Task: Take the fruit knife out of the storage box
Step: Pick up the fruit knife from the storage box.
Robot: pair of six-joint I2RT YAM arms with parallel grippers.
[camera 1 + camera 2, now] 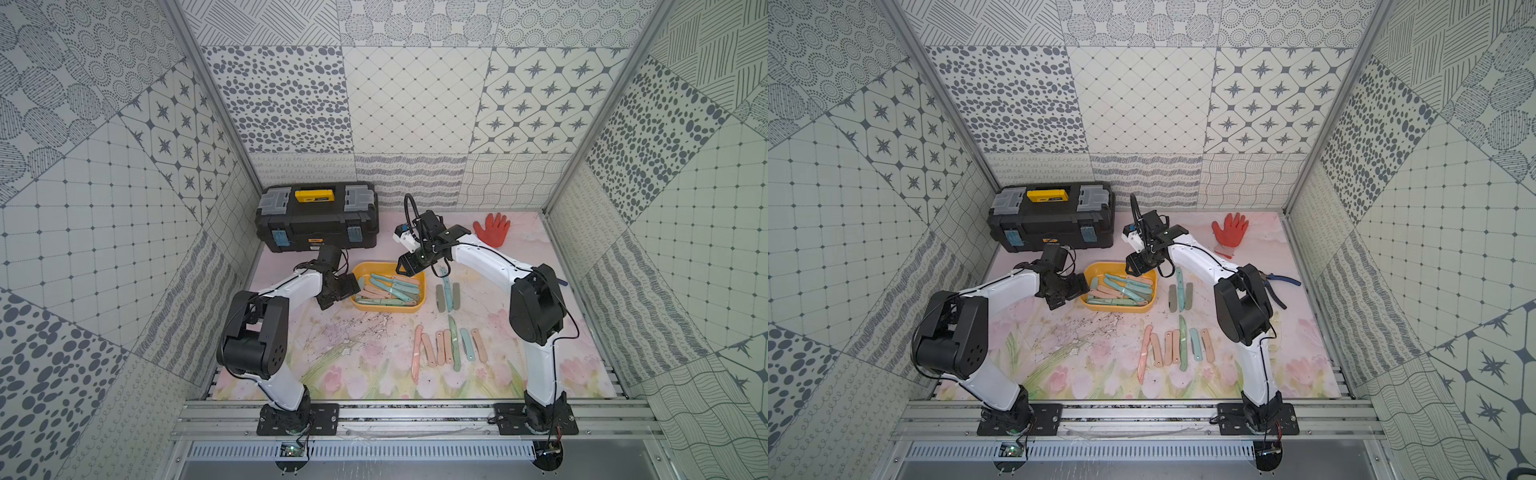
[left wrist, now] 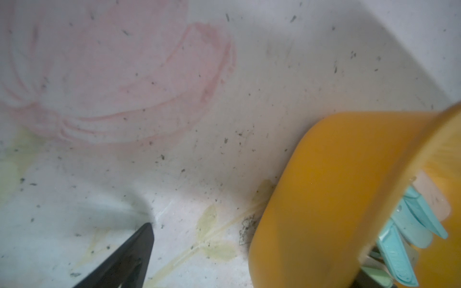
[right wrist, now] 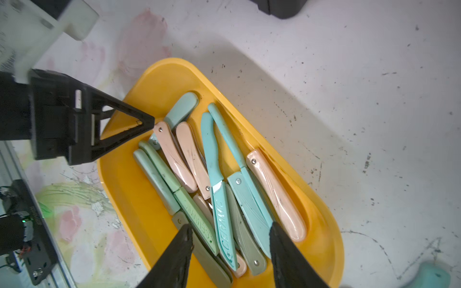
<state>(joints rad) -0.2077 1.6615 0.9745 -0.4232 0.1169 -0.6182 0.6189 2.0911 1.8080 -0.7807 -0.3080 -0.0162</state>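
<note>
The storage box (image 1: 386, 308) is a shallow yellow tub on the flowered mat, seen in both top views (image 1: 1117, 308). Several pastel folding fruit knives (image 3: 219, 199) lie piled in it, teal, green and pink. My right gripper (image 3: 230, 237) hangs open just above the pile at the box's right end, its two black fingers apart over the knife handles and holding nothing. My left gripper (image 1: 347, 291) is open at the box's left end. One of its fingers (image 2: 139, 246) rests outside the yellow wall (image 2: 324, 187), while the other fingertip (image 3: 142, 122) reaches over the rim.
A black toolbox (image 1: 318, 216) with a yellow handle stands at the back left. A red glove (image 1: 492, 228) lies at the back right, and blue-handled pliers (image 1: 1277, 282) lie behind the right arm. More knives lie on the mat beside the box (image 1: 446, 293) and in a front row (image 1: 449, 349).
</note>
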